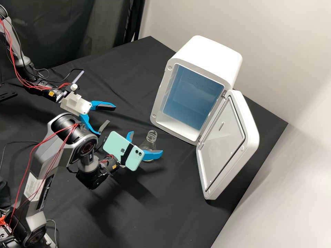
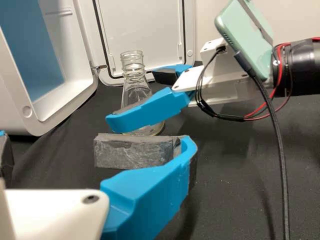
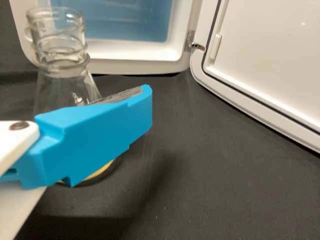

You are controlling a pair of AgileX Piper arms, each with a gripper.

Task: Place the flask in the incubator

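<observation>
**Grasping stage of the flask transfer.** The flask [image 1: 150, 139] is shown upright on the surface [image 1: 155, 206], just in front of the incubator [image 1: 207, 55]. The door [image 1: 224, 144] is swung wide open, so the blue-lined chamber is exposed.

The right fingers [image 1: 157, 155] are set one on each side of the flask's lower body and are parted much more widely than its base. In the right wrist view the nearer finger is seen close against the glass. No squeeze is evident, and the flask is seated on the surface. A mint-green phone [image 1: 124, 155] is carried on the right wrist.

The left fingers [image 1: 103, 105] are held wide apart with nothing between them. They are a little way back from the flask, on the side away from the incubator.

The step in hand is judged to be the grasp; none of the carry has been done.

The next move is expected to call for the following:

- **Closing:** the right fingers would be closed low on the cone, where the sloped glass could otherwise be squeezed out of the pads.
- **Lifting:** a small lift would be needed, enough for the raised lip of the opening to be cleared.
- **Carrying:** the flask would be carried straight into the chamber. It should be kept upright throughout, since its mouth is uncapped and a yellowish tint is seen at its base.
- **Clearance:** the wrist and phone would have to be kept off the door and the rim.
</observation>
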